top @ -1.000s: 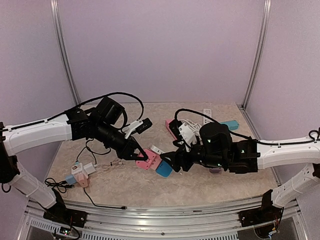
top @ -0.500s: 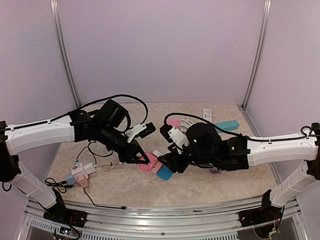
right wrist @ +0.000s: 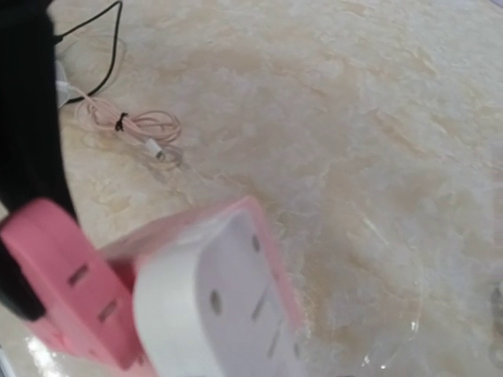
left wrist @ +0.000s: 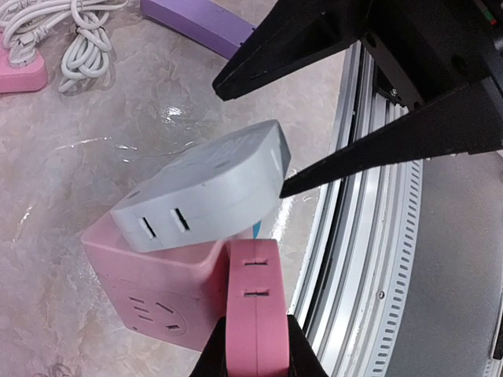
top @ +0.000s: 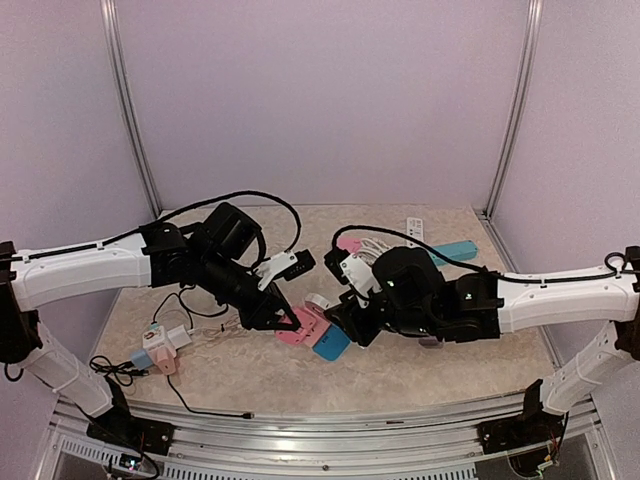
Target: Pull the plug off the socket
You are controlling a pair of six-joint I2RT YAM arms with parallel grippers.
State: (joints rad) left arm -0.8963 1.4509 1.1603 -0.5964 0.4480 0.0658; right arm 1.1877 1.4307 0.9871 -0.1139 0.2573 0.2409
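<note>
Right tool has swung in, still spread astride the plug (left tool pinching the pink socket), so the pull looks near.

Right gripper: turned a little, fingers now flanking grey-white plug on pink socket; jaws narrower than before.

Near the middle of the worktop is the socket block, and the plug sits on top of it. The left pincer is at 9 o'clock of the block and the right pincer at 3 o'clock. A cluster of small adapters lies well apart at 9 o'clock, near the left edge, and a power strip lies at 1 o'clock by the back wall.
</note>
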